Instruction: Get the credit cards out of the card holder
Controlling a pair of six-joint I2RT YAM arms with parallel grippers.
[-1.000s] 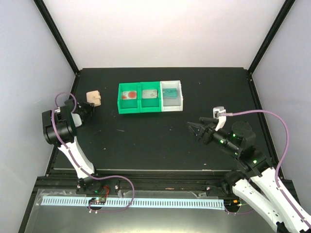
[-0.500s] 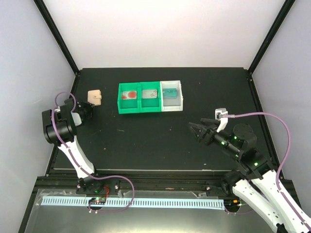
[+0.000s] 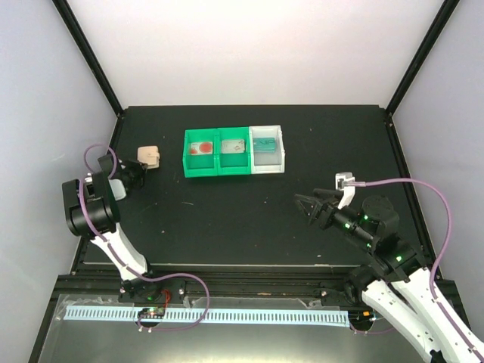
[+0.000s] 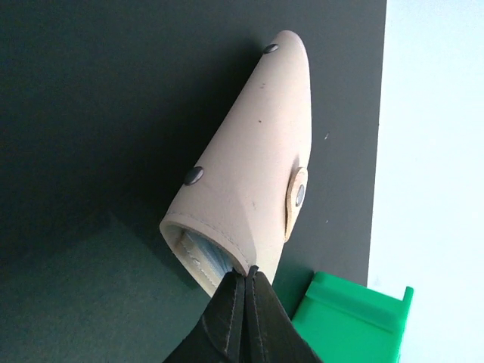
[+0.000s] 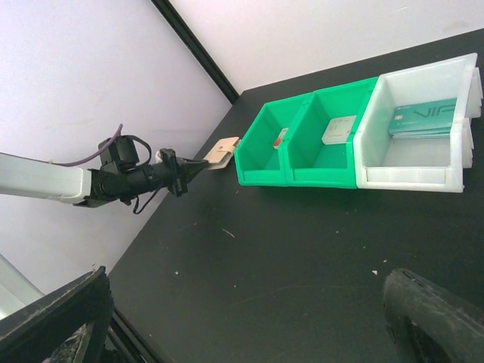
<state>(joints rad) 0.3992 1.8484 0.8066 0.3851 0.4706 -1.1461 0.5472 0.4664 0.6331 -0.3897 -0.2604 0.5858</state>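
The tan card holder is at the far left of the table, left of the bins. My left gripper is shut, its tips pinching the holder's near rim. The holder points away from the tips, and a blue-grey inner panel shows in its open end. The credit cards lie in the bins: a white-and-red one, a grey one and a teal one. My right gripper hovers open at the right over bare table, far from the holder.
Two joined green bins and a white bin stand in a row at the back middle. The nearest green bin is just right of the holder. The table's left edge runs close by the holder.
My left jaws have closed on the holder's rim. The left arm drew back slightly toward the near left, and the holder shifted a little. The right arm sank back a bit.
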